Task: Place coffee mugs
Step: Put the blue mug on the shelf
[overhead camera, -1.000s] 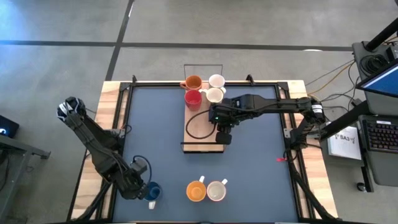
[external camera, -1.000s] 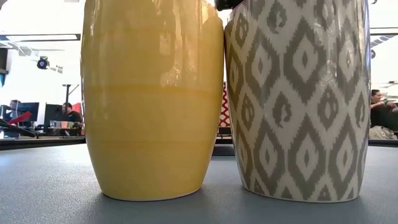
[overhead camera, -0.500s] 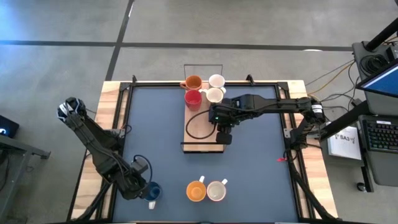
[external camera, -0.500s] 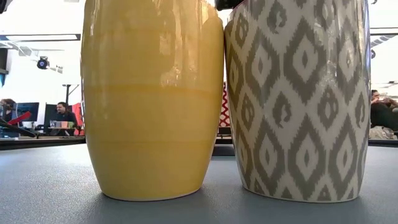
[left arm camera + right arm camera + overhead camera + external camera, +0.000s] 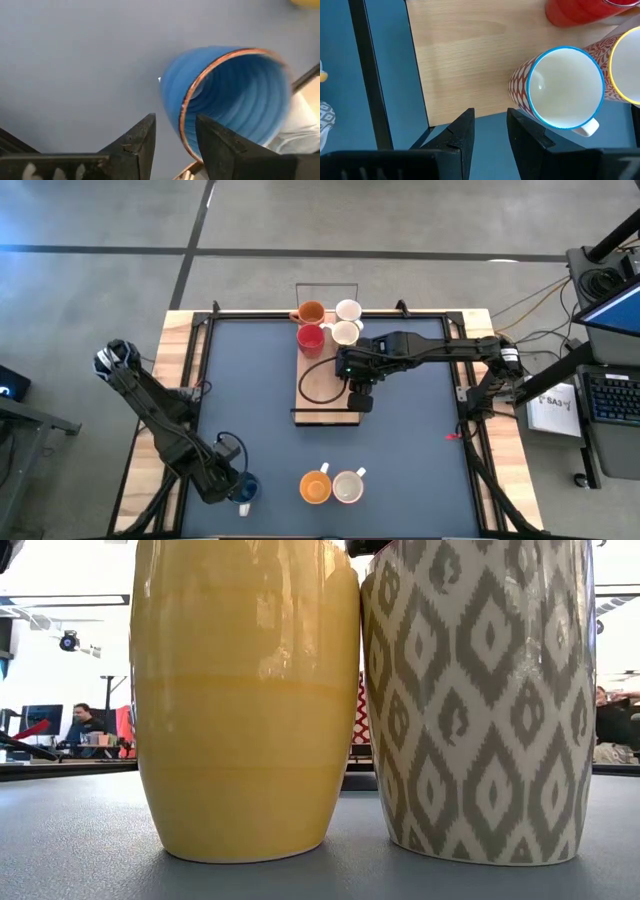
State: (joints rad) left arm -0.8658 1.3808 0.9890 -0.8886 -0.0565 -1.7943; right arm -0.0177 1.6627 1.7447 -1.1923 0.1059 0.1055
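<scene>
A blue mug (image 5: 244, 488) stands on the dark table near its front left. My left gripper (image 5: 175, 130) is at it, fingers a little apart, one on each side of its wall. An orange mug (image 5: 315, 486) and a grey-patterned white mug (image 5: 348, 486) stand side by side at the front; both also show in the low view. An orange mug (image 5: 311, 312), a red mug (image 5: 310, 337) and two white mugs (image 5: 348, 310) stand on the far end of a wooden board (image 5: 322, 385). My right gripper (image 5: 490, 120) hangs narrowly open and empty over the board's right edge. My left gripper comes from above with one finger (image 5: 215, 145) inside the blue mug and the other (image 5: 142, 142) outside, across the rim (image 5: 183, 120). A strip of table shows between the outer finger and the wall. I cannot tell whether the inner finger touches.
In the right wrist view a red-patterned white mug with a blue rim (image 5: 562, 87) stands by the red mug (image 5: 580, 12). A dark frame (image 5: 370, 75) closes the board's near end. The table has flat wooden edges (image 5: 180, 380). People sit in the room behind.
My left arm has edged slightly toward the table's near edge at the blue mug. The mug stays where it was.
</scene>
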